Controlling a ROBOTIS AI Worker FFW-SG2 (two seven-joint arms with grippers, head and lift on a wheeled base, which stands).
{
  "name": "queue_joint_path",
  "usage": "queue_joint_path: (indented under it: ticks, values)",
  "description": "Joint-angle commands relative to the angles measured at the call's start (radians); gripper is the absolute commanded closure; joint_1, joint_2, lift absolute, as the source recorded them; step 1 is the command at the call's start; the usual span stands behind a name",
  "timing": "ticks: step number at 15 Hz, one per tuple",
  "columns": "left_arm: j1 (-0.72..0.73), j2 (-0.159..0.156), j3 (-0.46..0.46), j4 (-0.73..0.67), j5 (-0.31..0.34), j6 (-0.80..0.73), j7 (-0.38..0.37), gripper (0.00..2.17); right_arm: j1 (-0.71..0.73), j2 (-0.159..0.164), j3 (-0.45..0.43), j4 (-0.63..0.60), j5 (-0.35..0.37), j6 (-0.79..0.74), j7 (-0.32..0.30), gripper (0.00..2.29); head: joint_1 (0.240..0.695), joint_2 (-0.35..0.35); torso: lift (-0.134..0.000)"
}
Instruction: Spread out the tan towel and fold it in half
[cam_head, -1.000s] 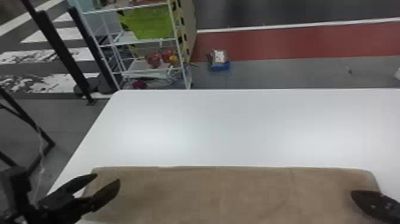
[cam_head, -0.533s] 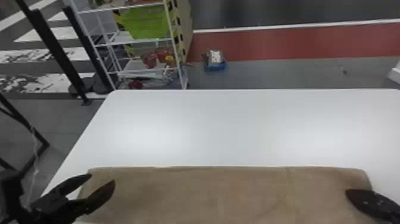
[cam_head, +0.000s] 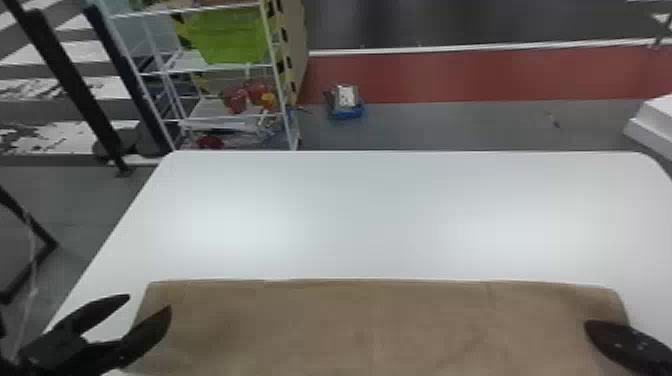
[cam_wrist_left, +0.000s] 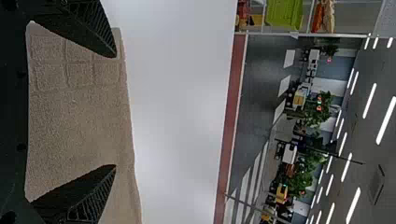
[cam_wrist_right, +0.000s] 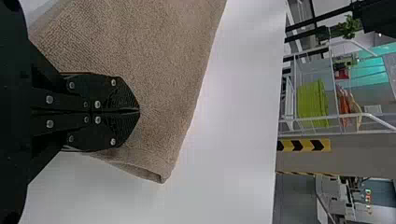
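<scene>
Across the table's (cam_head: 370, 215) near side, head view, the tan towel (cam_head: 350, 320) is lying wide; spreading is looking nearly done! Left wrist view: the left gripper (cam_wrist_left: 116, 111) is parting its fingers over the left end. Right wrist view: the right gripper (cam_wrist_right: 139, 110) is pressing its fingers together at the right end, cloth pinched or not, can't tell; the half fold is seemingly awaiting its turn.

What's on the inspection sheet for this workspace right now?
Surface: white tabletop, evenly lit apart from soft glare patches.
Job's things: tan towel spread wide along the near side, lightly creased; small fold at a corner by the right gripper.
Clutter: blue tray on the floor beyond the table, pale item on it.
Grippers: left gripper at the towel's left end, jaws apart; right at the other end, jaws together, can't tell if cloth is pinched.
Cables: thin pale line left of the table, possibly a cord.
Surroundings: wire rack holding a green bin.
</scene>
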Motion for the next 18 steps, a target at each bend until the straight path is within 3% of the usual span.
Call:
queue_joint_path:
  ticks: [1, 4, 5, 6, 7, 10, 14, 18]
  values:
    - [0.002, 0.0, 0.0, 0.001, 0.0, -0.015, 0.002, 0.04, 0.056, -0.013, -0.052, -0.026, -0.047, -0.006, 0.001, 1.77, 0.695, 0.1, -0.123]
    - [0.002, 0.002, -0.015, 0.004, -0.002, -0.024, 0.006, 0.04, 0.076, -0.014, -0.101, -0.045, -0.107, -0.018, 0.006, 1.75, 0.695, 0.069, -0.123]
    - [0.002, 0.002, -0.024, 0.002, -0.002, -0.03, 0.009, 0.04, 0.076, -0.011, -0.109, -0.048, -0.138, -0.037, 0.015, 1.47, 0.695, 0.058, -0.123]
    - [0.002, 0.0, -0.035, -0.004, -0.002, -0.03, 0.016, 0.04, 0.082, 0.0, -0.119, -0.051, -0.17, -0.116, 0.026, 0.65, 0.695, 0.04, -0.123]
    - [0.004, -0.007, -0.037, -0.008, -0.002, -0.03, 0.016, 0.04, 0.084, 0.004, -0.121, -0.055, -0.193, -0.178, 0.04, 0.0, 0.695, 0.036, -0.123]
    - [0.033, -0.007, -0.037, -0.025, 0.023, -0.107, 0.019, 0.04, 0.093, 0.026, -0.128, -0.054, -0.251, -0.356, 0.057, 0.03, 0.695, 0.036, -0.123]
    - [0.042, -0.007, -0.038, -0.041, 0.025, -0.122, 0.019, 0.04, 0.108, 0.052, -0.136, -0.054, -0.315, -0.454, 0.043, 0.04, 0.695, 0.045, -0.123]
    - [0.045, -0.007, -0.046, -0.042, 0.025, -0.141, 0.019, 0.04, 0.124, 0.058, -0.155, -0.06, -0.34, -0.463, 0.037, 0.06, 0.695, 0.031, -0.123]
